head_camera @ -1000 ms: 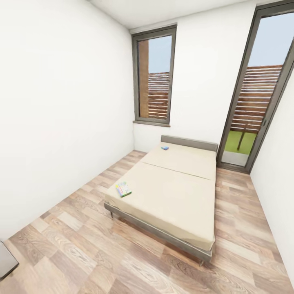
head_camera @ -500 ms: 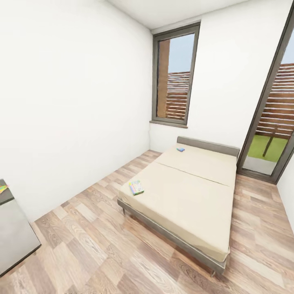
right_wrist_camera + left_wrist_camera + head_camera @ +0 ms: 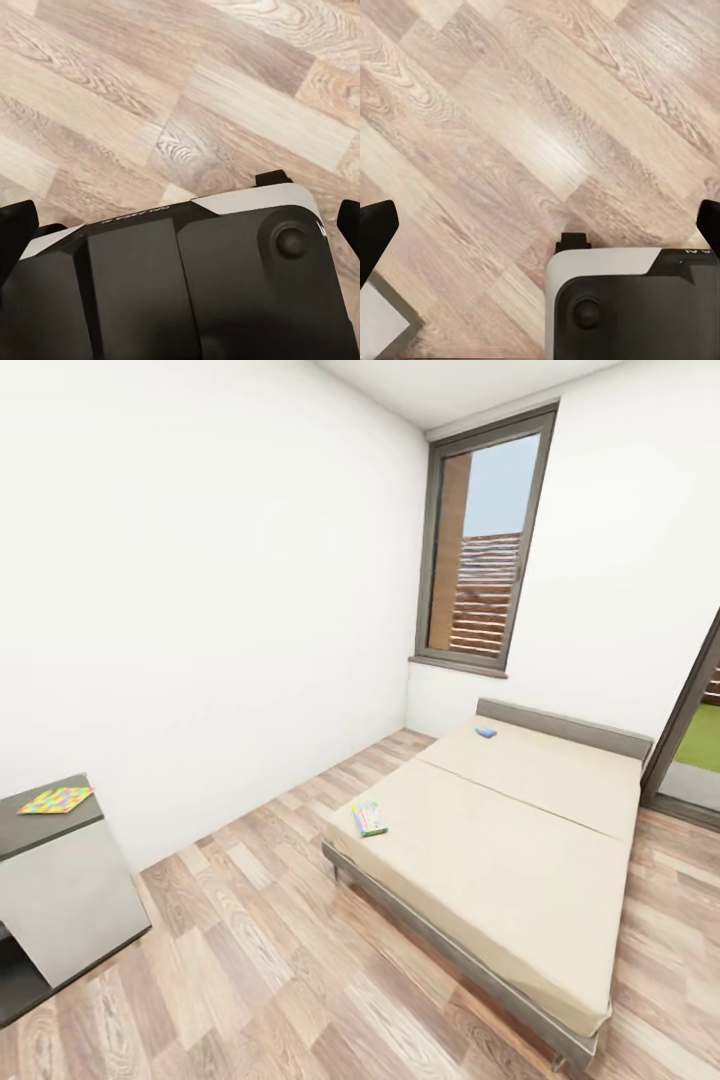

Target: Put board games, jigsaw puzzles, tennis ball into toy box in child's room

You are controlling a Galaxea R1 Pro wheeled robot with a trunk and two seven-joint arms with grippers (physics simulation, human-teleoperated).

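Note:
The cream bed (image 3: 520, 850) stands at the right of the head view. A green-edged colourful board game (image 3: 369, 818) lies at the bed's near left corner, and a small blue board game (image 3: 486, 732) lies by the headboard. At the left edge, a jigsaw puzzle (image 3: 57, 800) rests flat on the dark grey cabinet section of the table (image 3: 25, 835). The toy box and the tennis ball are out of view. My left gripper (image 3: 540, 229) and right gripper (image 3: 180, 225) hang open over the floor, holding nothing.
Wood-plank floor (image 3: 250, 960) stretches between the cabinet and the bed. A tall window (image 3: 485, 550) is in the far wall, and a glass door (image 3: 690, 750) is at the right edge. My own base (image 3: 637, 307) sits under both wrists.
The camera has swung left, so the bed and window sit further right in the picture. The dark cabinet with the jigsaw puzzle has come into view at the left.

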